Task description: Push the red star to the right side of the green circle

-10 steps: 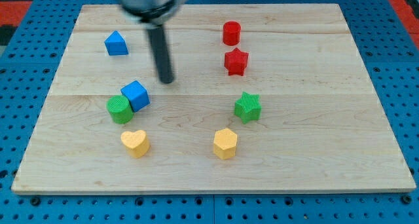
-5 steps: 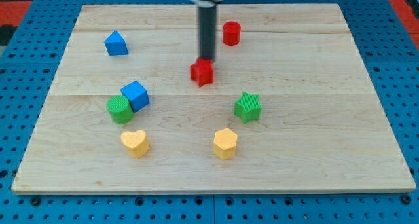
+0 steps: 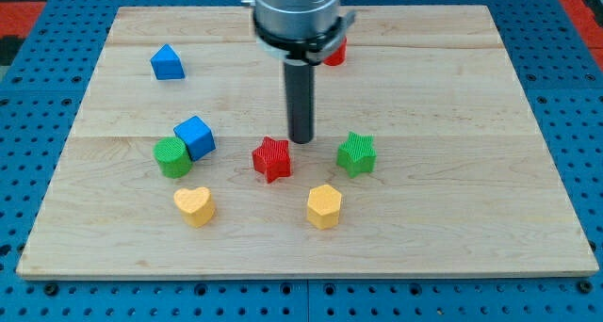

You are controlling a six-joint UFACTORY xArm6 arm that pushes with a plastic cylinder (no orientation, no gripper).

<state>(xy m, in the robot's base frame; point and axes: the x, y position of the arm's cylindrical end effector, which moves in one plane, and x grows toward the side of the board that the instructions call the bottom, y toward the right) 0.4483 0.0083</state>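
The red star (image 3: 272, 159) lies near the board's middle, toward the view's bottom. The green circle (image 3: 172, 157) sits well to its left, touching a blue cube (image 3: 195, 136) at its upper right. My tip (image 3: 301, 138) stands just above and to the right of the red star, close to its upper right point. The rod rises from there to the arm's grey end at the view's top.
A green star (image 3: 356, 154) lies right of my tip. A yellow heart (image 3: 194, 205) and a yellow hexagon (image 3: 323, 206) sit near the view's bottom. A blue triangular block (image 3: 167, 62) is at upper left. A red cylinder (image 3: 334, 51) is partly hidden behind the arm.
The red star has slid down and left from beside the red cylinder to the board's lower middle. My tip came across from the left and followed it down.
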